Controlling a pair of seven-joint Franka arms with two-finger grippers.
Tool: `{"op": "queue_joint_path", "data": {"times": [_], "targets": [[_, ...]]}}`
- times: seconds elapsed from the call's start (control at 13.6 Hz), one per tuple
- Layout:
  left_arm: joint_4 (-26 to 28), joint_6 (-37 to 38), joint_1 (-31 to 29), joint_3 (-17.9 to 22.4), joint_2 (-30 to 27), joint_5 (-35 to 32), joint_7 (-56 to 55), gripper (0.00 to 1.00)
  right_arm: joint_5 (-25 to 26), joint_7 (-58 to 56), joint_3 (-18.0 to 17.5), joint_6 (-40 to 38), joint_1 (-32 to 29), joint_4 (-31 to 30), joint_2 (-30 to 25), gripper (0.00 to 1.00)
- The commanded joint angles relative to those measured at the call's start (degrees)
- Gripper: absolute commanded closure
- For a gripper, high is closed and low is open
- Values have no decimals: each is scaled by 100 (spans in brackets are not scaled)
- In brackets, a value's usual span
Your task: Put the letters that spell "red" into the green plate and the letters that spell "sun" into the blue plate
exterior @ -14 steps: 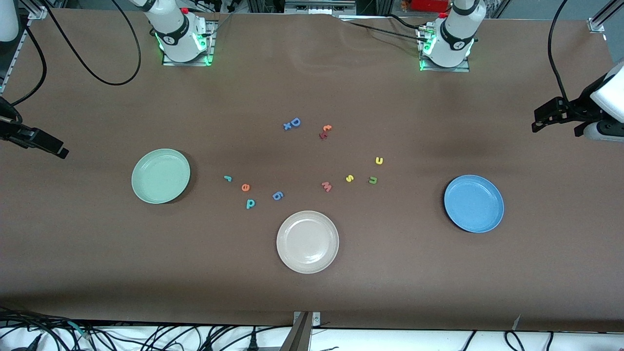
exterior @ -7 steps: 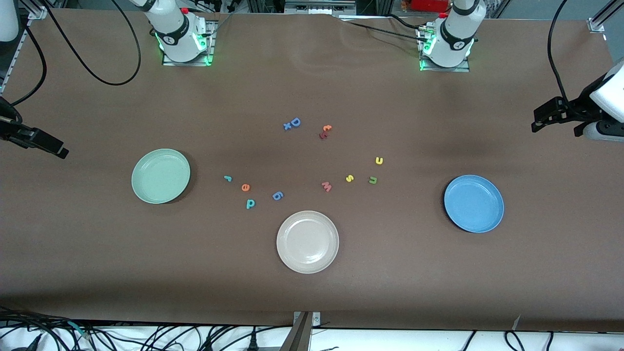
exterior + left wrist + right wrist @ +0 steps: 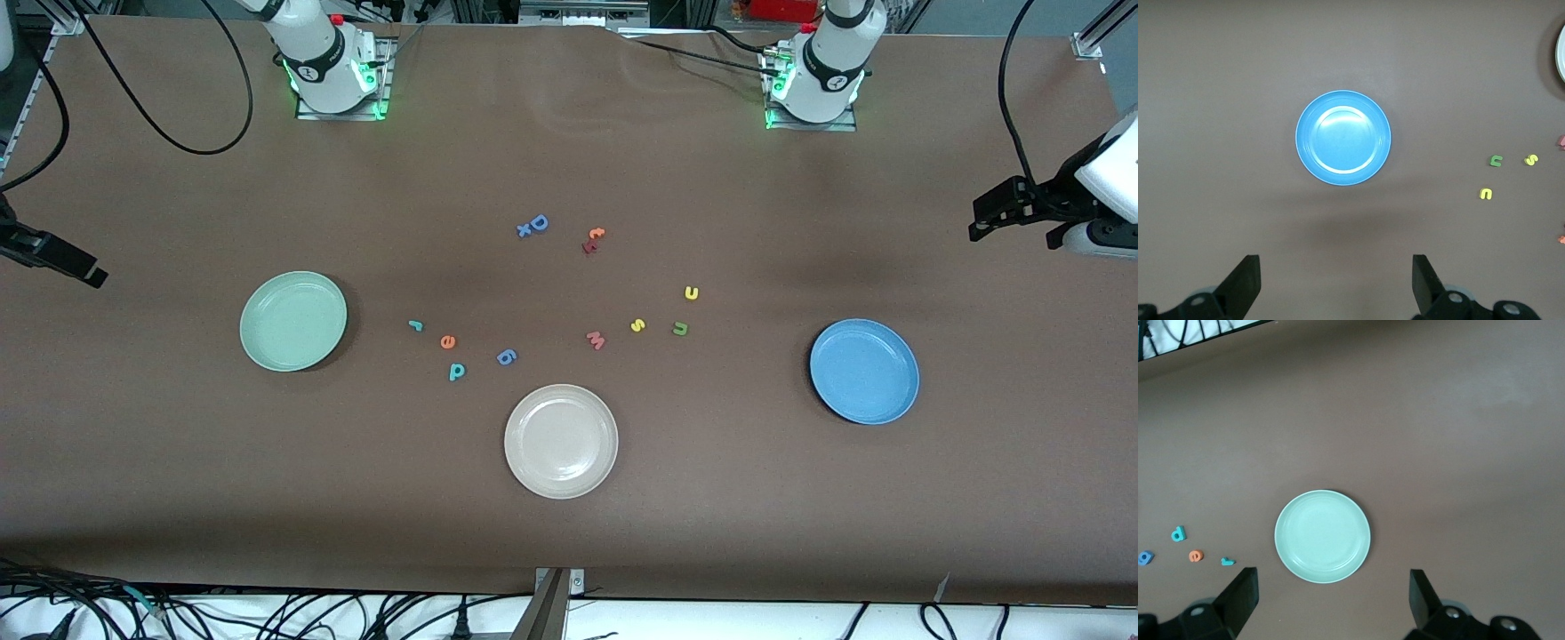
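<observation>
With both jaws wide open and empty, the right gripper (image 3: 1325, 613), high above the green plate (image 3: 293, 321), should descend straight on the thin teal r (image 3: 415, 325), while the left gripper (image 3: 1336, 293) waits over the blue plate (image 3: 864, 371).

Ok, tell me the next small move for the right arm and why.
Probably bring the open right gripper, now hovering high near the round pale mint-green plate, down over the thin teal foam r. That letter lies nearest the plate, which holds nothing yet, and the round orange foam e and teal foam d also wait on the brown table.
</observation>
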State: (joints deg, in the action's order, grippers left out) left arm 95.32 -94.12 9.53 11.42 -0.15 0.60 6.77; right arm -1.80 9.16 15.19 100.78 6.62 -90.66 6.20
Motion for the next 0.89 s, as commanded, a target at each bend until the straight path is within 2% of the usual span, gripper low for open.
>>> {"op": "queue_joint_path", "data": {"times": [0.0, 0.81], "targets": [[-207, 157, -22, 1, 103, 107, 96, 0, -119, 33, 71, -6, -3, -13, -92, 0], [-207, 192, -31, 1, 103, 125, 96, 0, -93, 59, 98, -313, 23, -31, -75, 1]]}}
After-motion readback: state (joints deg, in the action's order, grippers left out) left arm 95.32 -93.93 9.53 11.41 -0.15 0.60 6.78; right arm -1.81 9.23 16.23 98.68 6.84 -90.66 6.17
